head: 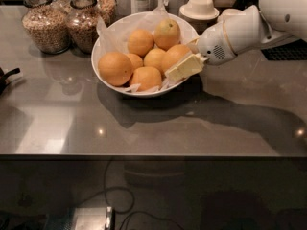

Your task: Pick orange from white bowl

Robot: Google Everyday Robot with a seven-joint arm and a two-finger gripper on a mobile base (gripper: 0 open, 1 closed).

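Note:
The white bowl (103,42), lined with crinkled white paper, stands on the grey counter and holds several oranges. My gripper (188,56) reaches in over the bowl's right rim. Its cream fingers (184,67) sit on either side of the rightmost orange (173,56), one below and in front, the other behind. They press against the orange, which still rests in the bowl among the others. A large orange (115,67) lies at the bowl's left. An orange with a pale yellowish patch (167,32) lies at the back.
Two glass jars of grain (45,23) stand behind the bowl on the left. Small white lidded cups (199,6) stand behind it on the right, near my arm (240,32). A dark object (5,78) is at the left edge.

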